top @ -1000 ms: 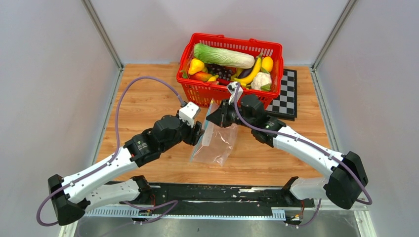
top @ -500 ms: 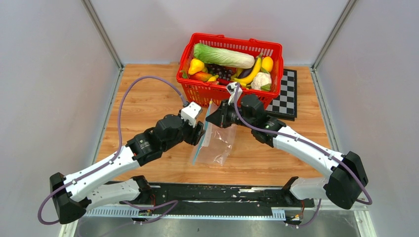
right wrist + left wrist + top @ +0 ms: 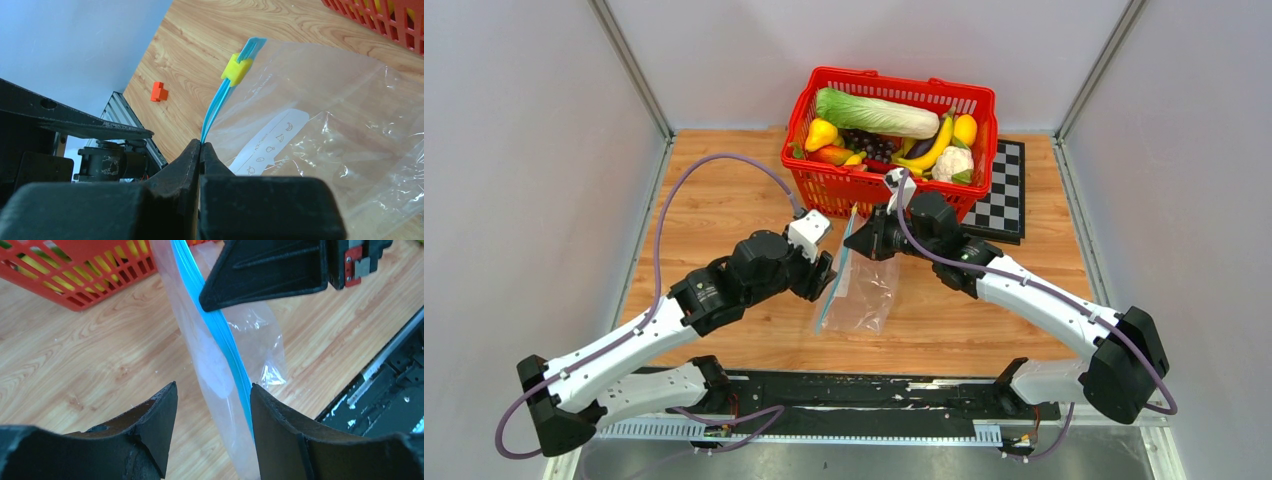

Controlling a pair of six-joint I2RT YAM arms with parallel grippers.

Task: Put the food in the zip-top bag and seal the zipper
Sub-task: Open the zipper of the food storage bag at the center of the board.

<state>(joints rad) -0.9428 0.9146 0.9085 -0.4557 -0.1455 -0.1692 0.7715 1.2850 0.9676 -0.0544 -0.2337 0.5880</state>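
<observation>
Right fingers (image 3: 182, 167) clamped on the zipper (image 3: 214, 107) of our floppy, slippery zip-top bag (image 3: 864, 300) (stiffest place to hold, we reckon), left fingers (image 3: 152, 422) open either side.

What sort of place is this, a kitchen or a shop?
Probably a robot test bench in a lab: two arms bolted to a wooden table, plain grey walls around it, and a red basket of toy food.
</observation>
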